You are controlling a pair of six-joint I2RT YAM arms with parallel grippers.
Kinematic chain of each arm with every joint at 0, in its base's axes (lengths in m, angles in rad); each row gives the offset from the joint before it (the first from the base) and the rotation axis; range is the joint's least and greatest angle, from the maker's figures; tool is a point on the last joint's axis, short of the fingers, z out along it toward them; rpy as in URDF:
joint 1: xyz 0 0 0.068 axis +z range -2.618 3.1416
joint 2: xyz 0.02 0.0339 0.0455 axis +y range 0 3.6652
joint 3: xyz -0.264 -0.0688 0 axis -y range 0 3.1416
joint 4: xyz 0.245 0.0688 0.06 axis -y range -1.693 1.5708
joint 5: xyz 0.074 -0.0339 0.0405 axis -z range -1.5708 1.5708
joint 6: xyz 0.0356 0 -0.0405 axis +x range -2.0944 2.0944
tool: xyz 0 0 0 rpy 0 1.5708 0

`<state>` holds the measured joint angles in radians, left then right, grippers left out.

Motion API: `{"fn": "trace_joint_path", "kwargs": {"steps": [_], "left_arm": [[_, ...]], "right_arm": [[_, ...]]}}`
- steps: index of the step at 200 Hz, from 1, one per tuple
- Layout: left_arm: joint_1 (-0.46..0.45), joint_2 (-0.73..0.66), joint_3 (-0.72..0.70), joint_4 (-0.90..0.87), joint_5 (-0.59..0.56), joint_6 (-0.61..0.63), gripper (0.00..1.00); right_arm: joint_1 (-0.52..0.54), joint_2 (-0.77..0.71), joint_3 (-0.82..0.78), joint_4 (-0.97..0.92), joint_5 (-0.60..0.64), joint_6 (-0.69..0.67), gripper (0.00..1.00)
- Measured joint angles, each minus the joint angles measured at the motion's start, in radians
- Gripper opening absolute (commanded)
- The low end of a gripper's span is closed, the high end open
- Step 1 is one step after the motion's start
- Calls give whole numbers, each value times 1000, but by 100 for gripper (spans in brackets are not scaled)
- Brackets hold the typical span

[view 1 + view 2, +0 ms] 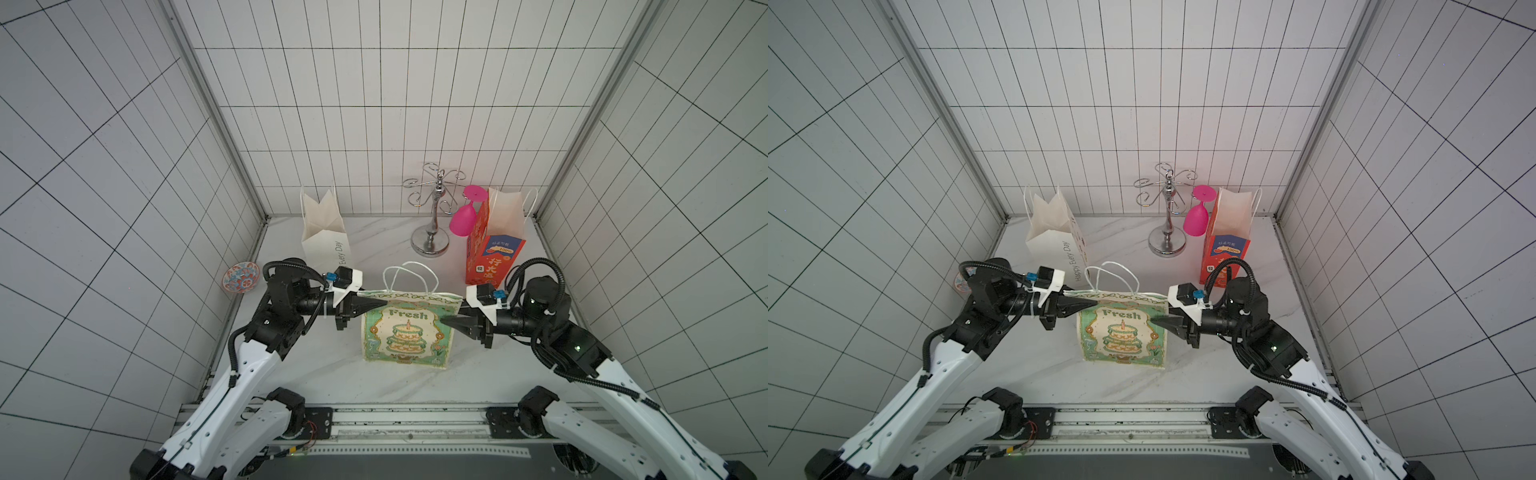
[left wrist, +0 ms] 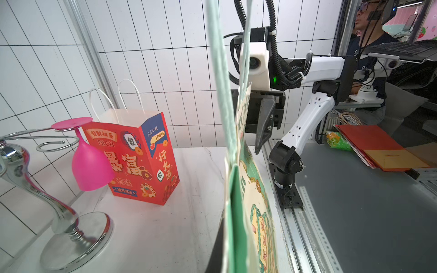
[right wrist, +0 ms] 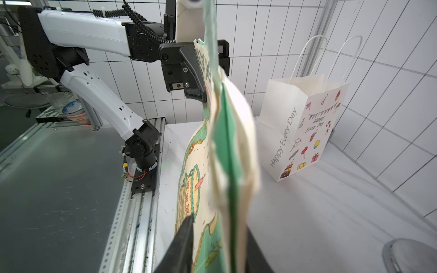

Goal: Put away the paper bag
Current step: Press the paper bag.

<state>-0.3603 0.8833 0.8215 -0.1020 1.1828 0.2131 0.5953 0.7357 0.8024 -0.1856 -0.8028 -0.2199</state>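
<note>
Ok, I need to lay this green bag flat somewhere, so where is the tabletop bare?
The tabletop is bare in the front strip between the green bag and the rail, and the back gap between the white bag and the rack base. Crowded: back right, where rack, pink glass and red bag stand close together.
</note>
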Motion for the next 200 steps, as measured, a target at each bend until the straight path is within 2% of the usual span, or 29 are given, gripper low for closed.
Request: {"fn": "trace_joint_path", "kwargs": {"steps": [10,36,96,120,145,164,183,193,198,200], "left_arm": [[1,-6,-8,31,4,-21,0],[2,-27,-31,121,24,-89,0],[2,-32,-34,277,84,-218,0],[2,-32,-34,301,92,-240,0],[2,-32,-34,326,91,-266,0],[2,-32,-34,341,89,-286,0],[1,-32,-34,355,86,-301,0],[1,-32,-34,357,85,-306,0],[1,-32,-34,359,82,-309,0],[1,-32,-34,359,82,-311,0]], "right_arm": [[0,-5,-1,17,-3,13,62],[0,-42,-27,64,-13,48,72],[0,-103,-100,80,-17,74,77],[0,-91,-100,76,-33,68,63],[0,-89,-103,66,-42,66,41],[0,-90,-108,64,-42,58,20],[0,-91,-110,64,-39,55,8],[0,-91,-110,63,-40,54,7],[0,-91,-110,64,-41,53,13],[0,-91,-110,63,-41,52,20]]}}
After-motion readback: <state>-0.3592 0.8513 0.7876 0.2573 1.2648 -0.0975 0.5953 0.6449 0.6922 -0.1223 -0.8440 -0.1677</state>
